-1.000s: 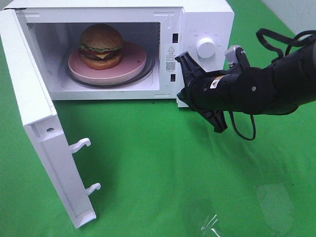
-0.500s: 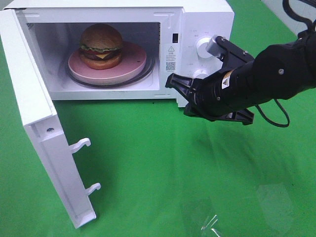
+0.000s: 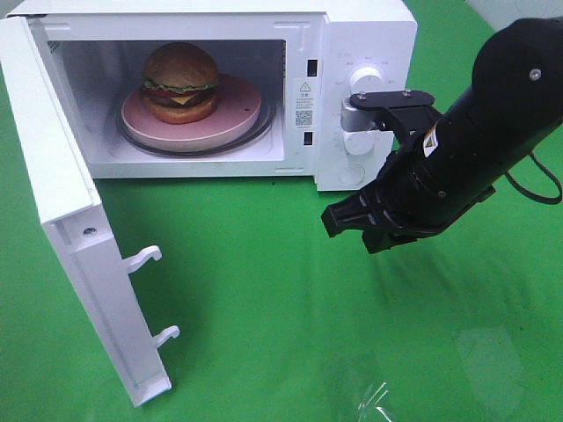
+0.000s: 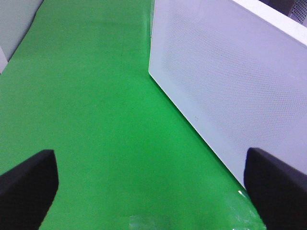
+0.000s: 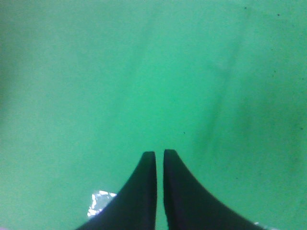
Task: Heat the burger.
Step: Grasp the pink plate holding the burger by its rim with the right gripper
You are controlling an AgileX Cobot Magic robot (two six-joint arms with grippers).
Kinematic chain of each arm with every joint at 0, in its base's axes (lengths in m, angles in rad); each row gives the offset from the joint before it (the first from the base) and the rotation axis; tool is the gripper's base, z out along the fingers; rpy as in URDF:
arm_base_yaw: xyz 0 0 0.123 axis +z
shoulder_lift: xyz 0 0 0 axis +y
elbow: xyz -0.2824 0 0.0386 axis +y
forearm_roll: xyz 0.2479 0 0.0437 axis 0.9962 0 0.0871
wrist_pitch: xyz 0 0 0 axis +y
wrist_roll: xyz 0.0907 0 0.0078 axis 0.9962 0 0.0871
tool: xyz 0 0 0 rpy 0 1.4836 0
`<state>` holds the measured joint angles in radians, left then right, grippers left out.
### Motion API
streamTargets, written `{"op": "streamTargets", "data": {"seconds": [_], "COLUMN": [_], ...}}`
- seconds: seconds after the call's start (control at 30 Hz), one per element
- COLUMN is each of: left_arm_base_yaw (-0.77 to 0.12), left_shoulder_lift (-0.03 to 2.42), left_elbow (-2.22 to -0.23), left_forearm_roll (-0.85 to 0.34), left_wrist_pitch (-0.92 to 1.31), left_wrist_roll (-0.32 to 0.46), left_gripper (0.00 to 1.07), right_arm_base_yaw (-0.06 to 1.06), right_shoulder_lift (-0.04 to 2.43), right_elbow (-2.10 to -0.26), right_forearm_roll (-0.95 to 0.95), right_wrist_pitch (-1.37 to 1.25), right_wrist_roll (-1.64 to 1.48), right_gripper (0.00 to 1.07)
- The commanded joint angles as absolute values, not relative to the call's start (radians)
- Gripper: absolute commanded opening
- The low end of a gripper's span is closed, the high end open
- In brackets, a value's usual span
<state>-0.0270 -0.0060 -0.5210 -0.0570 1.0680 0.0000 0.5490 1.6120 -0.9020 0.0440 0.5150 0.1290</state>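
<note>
Swinging off the control panel of the microwave, the right gripper has dropped from the height of the upper dial and now points down at the green desk, just in front of the oven's right front corner. Its jaws are all but closed, with only a thin slit between them, and they hold nothing.

The left gripper has its jaws spread wide and empty. It hovers over the desk beside a white dotted panel, which I take to be the outer face of the open door.

The burger sits inside the cavity, on the left part of the pink plate. Loading therefore looks finished. The door stands swung out toward the desk's near left edge, and it must be shut before a dial can start the heating. The right arm's retreat probably clears the way for that.
</note>
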Motion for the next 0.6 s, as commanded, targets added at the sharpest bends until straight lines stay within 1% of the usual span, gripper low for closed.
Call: {"op": "streamTargets", "data": {"seconds": [0.03,0.1,0.13,0.17,0.2,0.23,0.27,0.3,0.33,0.37,0.4,0.43,0.47,0.5,0.53,0.57,0.6], "left_arm_base_yaw": [-0.026,-0.026,-0.026,-0.026,-0.026,-0.026,-0.026,-0.026,-0.026,-0.026,-0.026,-0.026,-0.026,-0.026,-0.026,-0.026,-0.026], "left_shoulder_lift": [-0.008,-0.008,-0.008,-0.008,-0.008,-0.008,-0.008,-0.008,-0.008,-0.008,-0.008,-0.008,-0.008,-0.008,-0.008,-0.008,-0.008], "left_elbow": [-0.518,-0.518,-0.518,-0.518,-0.518,-0.518,-0.518,-0.518,-0.518,-0.518,-0.518,-0.518,-0.518,-0.518,-0.518,-0.518,-0.518], "left_forearm_roll": [-0.055,-0.055,-0.055,-0.055,-0.055,-0.055,-0.055,-0.055,-0.055,-0.055,-0.055,-0.055,-0.055,-0.055,-0.055,-0.055,-0.055], "left_wrist_pitch": [1.069,1.069,1.069,1.069,1.069,1.069,1.069,1.069,1.069,1.069,1.069,1.069,1.069,1.069,1.069,1.069,1.069], "left_wrist_roll": [0.000,0.000,0.000,0.000,0.000,0.000,0.000,0.000,0.000,0.000,0.000,0.000,0.000,0.000,0.000,0.000,0.000], "left_gripper": [0.98,0.98,0.98,0.98,0.98,0.98,0.98,0.98,0.98,0.98,0.98,0.98,0.98,0.98,0.98,0.98,0.98], "right_arm_base_yaw": [0.547,0.547,0.547,0.547,0.547,0.547,0.547,0.547,0.547,0.547,0.547,0.547,0.547,0.547,0.547,0.547,0.547], "right_shoulder_lift": [1.603,1.603,1.603,1.603,1.604,1.604,1.604,1.604,1.604,1.604,1.605,1.605,1.605,1.605,1.605,1.605,1.605], "right_elbow": [-0.949,-0.960,-0.978,-0.978,-0.988,-0.988,-0.990,-0.990,-0.990,-0.990,-0.990,-0.990,-0.990,-0.990,-0.990,-0.990,-0.990], "right_forearm_roll": [0.039,0.039,0.035,0.035,0.035,0.035,0.035,0.035,0.035,0.035,0.035,0.035,0.035,0.035,0.035,0.035,0.035], "right_wrist_pitch": [0.644,0.669,0.701,0.701,0.718,0.718,0.716,0.716,0.719,0.719,0.718,0.718,0.714,0.707,0.707,0.674,0.674], "right_wrist_roll": [-0.090,-0.137,-0.244,-0.244,-0.352,-0.352,-0.487,-0.487,-0.609,-0.609,-0.775,-0.775,-0.953,-1.043,-1.043,-1.269,-1.269], "right_gripper": [0.10,0.10,0.11,0.11,0.11,0.11,0.11,0.11,0.12,0.12,0.12,0.12,0.13,0.13,0.13,0.14,0.14]}}
